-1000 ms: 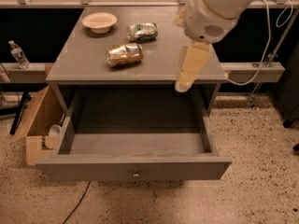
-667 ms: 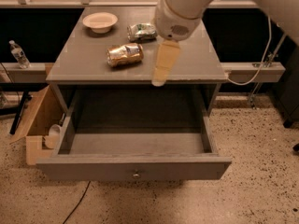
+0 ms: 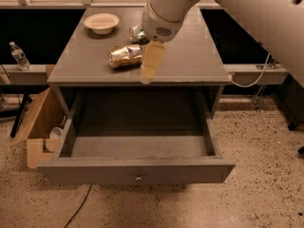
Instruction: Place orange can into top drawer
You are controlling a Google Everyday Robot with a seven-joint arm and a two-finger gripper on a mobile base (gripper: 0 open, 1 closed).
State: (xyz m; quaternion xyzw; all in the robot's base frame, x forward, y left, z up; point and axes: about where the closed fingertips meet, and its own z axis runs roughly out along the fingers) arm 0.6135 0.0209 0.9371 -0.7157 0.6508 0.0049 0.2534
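Gripper (image 3: 149, 69): one, cream-coloured, hanging tip-down from the white arm (image 3: 166, 8) over the front half of the table (image 3: 199, 61), tip close to the front edge. Whether it is wide or narrow: cannot tell from this angle.

Orange can (image 3: 124, 56): one, dented, lying on its side on the tabletop, just beside the gripper, on its left in the view. Touching or apart: cannot tell.

Second can (image 3: 136, 33): one, silvery, behind the first, partly hidden by the arm.

Bowl (image 3: 101, 22): one, pale, back left of the tabletop.

Top drawer (image 3: 95, 171): one, pulled out wide below the tabletop. One round knob (image 3: 138, 177) at centre front.

Left of the table: one cardboard box (image 3: 33, 122) on the floor, one water bottle (image 3: 20, 56) standing on a ledge.
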